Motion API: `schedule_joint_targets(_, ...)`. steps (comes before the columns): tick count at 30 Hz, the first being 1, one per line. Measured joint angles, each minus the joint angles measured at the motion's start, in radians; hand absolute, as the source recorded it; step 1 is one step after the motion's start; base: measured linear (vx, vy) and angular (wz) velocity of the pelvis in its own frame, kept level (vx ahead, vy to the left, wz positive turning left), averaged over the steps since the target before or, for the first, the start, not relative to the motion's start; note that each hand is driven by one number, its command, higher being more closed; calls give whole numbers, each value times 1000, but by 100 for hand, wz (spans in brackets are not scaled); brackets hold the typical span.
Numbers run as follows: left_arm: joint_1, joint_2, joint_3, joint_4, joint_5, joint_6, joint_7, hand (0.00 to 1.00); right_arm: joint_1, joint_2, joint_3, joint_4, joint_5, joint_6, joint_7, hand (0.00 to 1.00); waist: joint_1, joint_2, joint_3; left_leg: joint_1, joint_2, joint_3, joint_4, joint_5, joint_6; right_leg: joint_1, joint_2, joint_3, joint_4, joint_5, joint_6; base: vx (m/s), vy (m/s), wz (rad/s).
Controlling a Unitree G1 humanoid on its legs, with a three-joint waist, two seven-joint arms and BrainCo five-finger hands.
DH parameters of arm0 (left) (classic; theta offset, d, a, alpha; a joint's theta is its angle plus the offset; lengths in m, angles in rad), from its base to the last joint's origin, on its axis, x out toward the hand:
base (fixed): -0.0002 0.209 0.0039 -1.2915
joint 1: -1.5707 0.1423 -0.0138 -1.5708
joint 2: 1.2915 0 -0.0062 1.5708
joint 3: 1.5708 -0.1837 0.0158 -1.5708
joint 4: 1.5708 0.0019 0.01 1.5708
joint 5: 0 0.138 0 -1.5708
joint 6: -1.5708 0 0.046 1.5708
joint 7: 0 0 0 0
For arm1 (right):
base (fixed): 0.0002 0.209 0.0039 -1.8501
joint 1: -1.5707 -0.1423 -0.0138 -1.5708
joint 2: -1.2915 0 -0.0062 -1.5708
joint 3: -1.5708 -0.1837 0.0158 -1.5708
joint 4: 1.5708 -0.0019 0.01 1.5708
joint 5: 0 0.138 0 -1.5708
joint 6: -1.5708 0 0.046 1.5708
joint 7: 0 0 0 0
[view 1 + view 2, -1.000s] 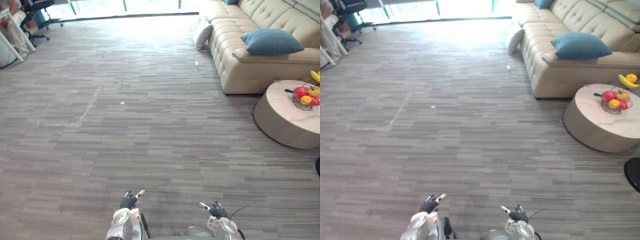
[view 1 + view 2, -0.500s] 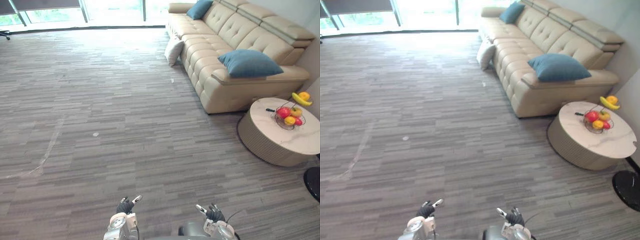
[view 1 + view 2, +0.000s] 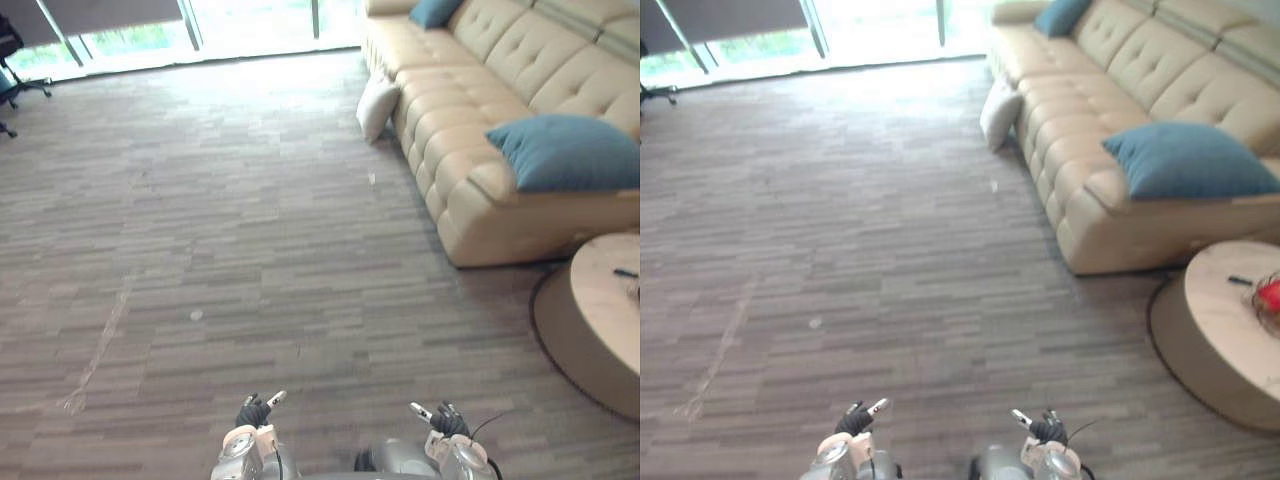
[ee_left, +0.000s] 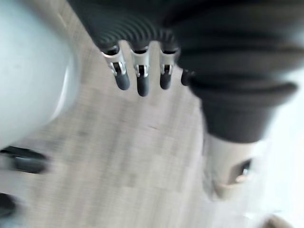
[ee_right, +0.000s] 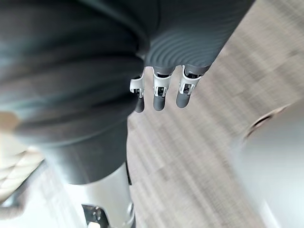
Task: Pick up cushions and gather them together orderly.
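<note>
A blue cushion [image 3: 568, 151] lies on the near end of the beige sofa [image 3: 470, 110] at the right. A second blue cushion [image 3: 433, 11] rests at the sofa's far end. A white cushion [image 3: 377, 104] leans on the floor against the sofa's front. My left hand [image 3: 255, 410] and right hand [image 3: 442, 417] hang low at the bottom edge, far from every cushion. In the wrist views the left hand's fingers [image 4: 137, 80] and the right hand's fingers [image 5: 159, 92] hang straight and hold nothing.
A round marble coffee table [image 3: 612, 310] stands at the right edge, near the sofa's end. Wide grey carpet [image 3: 220, 240] stretches ahead to the windows. An office chair [image 3: 12, 70] sits at the far left.
The camera has swung, so the sofa sits closer and lower in view and the coffee table is cut by the right edge. Both hands stay low and empty.
</note>
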Motion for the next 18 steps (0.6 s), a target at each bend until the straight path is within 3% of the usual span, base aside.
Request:
schedule_joint_targets(2, 2, 0, -16, -20, -3, -9, -1, 0, -1, 3, 10, 2, 0, 8, -1, 0, 6, -3, 2, -73, -17, 76, -244, -17, 25, 80, -24, 16, -58, -19, 36, 576, 96, -21)
schedule_joint_targets(4, 1, 0, -16, -22, -5, -16, 1, 0, 9, 10, 3, 12, 0, 9, -2, 0, 22, -12, -7, -79, -74, 93, -518, 16, 25, 147, -51, 33, -100, -42, 76, 702, 194, -32)
schedule_joint_targets(5, 1, 0, -13, -23, -7, -17, 1, 0, 11, 13, 5, 16, -1, 9, -3, 0, 36, -14, -8, -84, -99, 79, -644, 97, 42, 181, -63, 51, -117, -58, 104, 821, 284, -52)
schedule_joint_targets(6, 0, 2, -10, -26, -9, -19, 1, 0, 12, 30, 9, 24, -1, 12, -4, 0, 53, -37, -27, -78, -138, 69, -648, 174, 85, 202, -90, 89, -121, -62, 118, 709, 257, -37)
schedule_joint_targets(7, -1, 11, -10, -22, -9, -19, 3, 0, 17, 39, 10, 22, -1, 14, -4, 0, 43, -63, -48, -73, -161, 86, -656, 166, 93, 195, -116, 100, -122, -44, 129, 869, 355, -18)
schedule_joint_targets(8, -2, 10, -11, -19, -9, -15, 2, 0, 26, 58, 3, 25, -2, 17, 0, 0, 42, -75, -61, -74, -161, 97, -598, 111, 131, 183, -133, 170, -89, 48, 171, 572, 239, 9)
schedule_joint_targets(9, -2, 11, -11, -19, -8, -15, 2, 0, 26, 60, 6, 26, -2, 20, 3, 0, 45, -78, -61, -66, -163, 100, -583, 98, 142, 187, -134, 184, -73, 72, 178, 819, 400, -7)
schedule_joint_targets(10, 0, 16, -12, -18, -8, -13, 2, 0, 30, 68, 5, 24, -2, 19, 3, 0, 50, -100, -64, -11, -189, 126, -576, 71, 159, 158, -149, 218, 53, 137, 195, 506, 263, -14)
schedule_joint_targets(11, 5, 17, -12, -17, -8, -13, 2, 0, 30, 67, 3, 21, -3, 17, 3, 0, 50, -102, -67, 23, -199, 126, -589, 53, 159, 121, -151, 230, 162, 177, 204, 628, 316, -23)
schedule_joint_targets(12, 13, 14, -12, -14, -8, -12, 2, 0, 30, 61, -3, 14, -4, 10, 5, 0, 44, -89, -69, 97, -209, 118, -632, 4, 143, 12, -149, 242, 395, 312, 240, 530, 230, -20)
schedule_joint_targets(13, 12, 18, -13, 3, -9, -11, 2, 0, 32, 58, -2, 14, -4, 2, 6, 0, 42, -83, -63, 163, -228, 114, -675, -35, 116, -97, -151, 242, 606, 322, 244, 532, 211, -10)
schedule_joint_targets(14, 1, 24, -20, 19, -9, -5, 3, 0, 33, 57, 7, 9, -4, 4, 10, 0, 36, -96, -61, 209, -249, 113, -699, -42, 124, -170, -158, 239, 718, 288, 237, 605, 199, 5)
schedule_joint_targets(15, -1, 22, -33, 31, -9, 2, 3, 0, 39, 54, 1, -18, -3, 2, 10, 0, 27, -88, -57, 275, -257, 107, -748, -65, 125, -261, -152, 200, 791, 220, 206, 495, 126, 8)
schedule_joint_targets(16, -3, 21, -51, 42, -9, 5, 3, 0, 44, 53, -11, -42, -3, -5, 11, 0, 24, -76, -51, 348, -256, 104, -790, -88, 125, -348, -142, 137, 796, 163, 187, 478, 105, 6)
schedule_joint_targets(18, -4, 21, -57, 49, -9, 7, 3, 0, 47, 54, -28, -66, -3, -14, 12, 0, 7, -72, -46, 422, -254, 85, -823, -125, 120, -453, -131, 48, 734, 107, 168, 473, 40, 25)
